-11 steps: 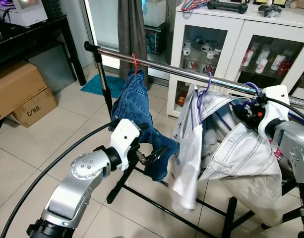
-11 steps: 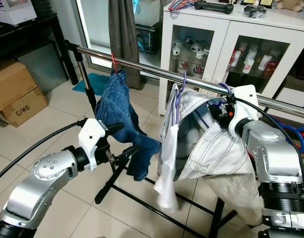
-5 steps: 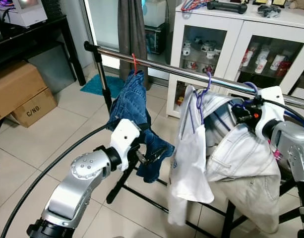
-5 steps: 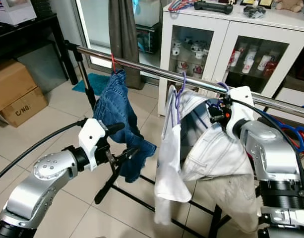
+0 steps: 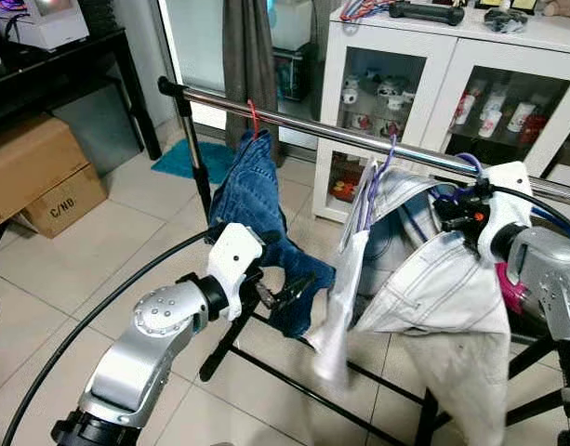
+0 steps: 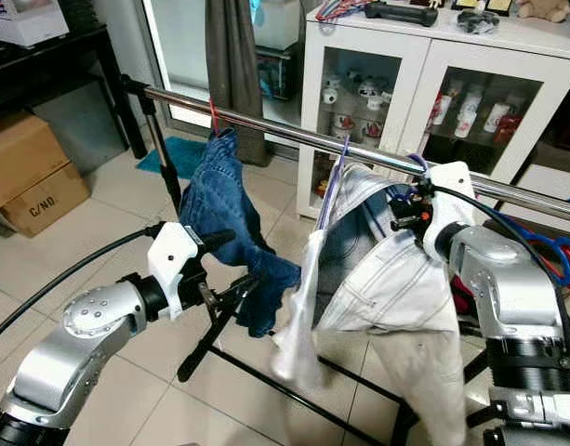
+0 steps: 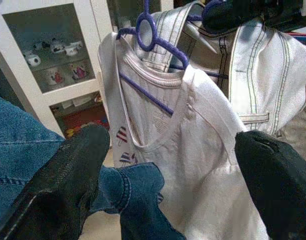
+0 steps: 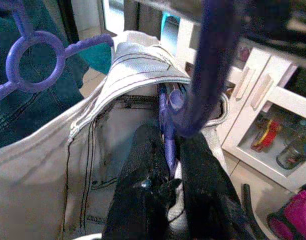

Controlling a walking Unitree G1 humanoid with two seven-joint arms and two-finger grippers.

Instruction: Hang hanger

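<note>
Along a chrome clothes rail (image 5: 359, 139) that runs across in front of the robot, three garments hang. At the rail's left end a pair of blue jeans (image 5: 257, 214) hangs from a red hanger (image 5: 253, 116). Near the middle a white shirt (image 7: 192, 165) hangs on a purple hanger (image 7: 148, 37), its hook over the rail. Just to the right, pale trousers (image 5: 447, 297) hang on a second purple hanger (image 8: 202, 75).

The right gripper (image 8: 167, 165) is up by the rail, its black fingers closed narrowly on the lower stem of this second hanger, whose hook curves up just by the rail; whether the hook rests on the rail cannot be told. The trousers hang down by the right gripper and touch the white shirt beside them.

The left gripper (image 5: 286, 295) is held low in front of the jeans leg, fingers spread wide and holding nothing; the jeans hem lies between the fingers (image 7: 68, 175) in the wrist view.

Behind the rail stands a white cabinet (image 5: 433, 65) with glass doors and cups inside, close to the hanging clothes. To the left, cardboard boxes (image 5: 33, 172) sit on the tiled floor (image 5: 126, 232) under a black table (image 5: 52, 65), well apart from the rail. The rack's black base bars (image 5: 303, 390) cross the floor under the garments.
</note>
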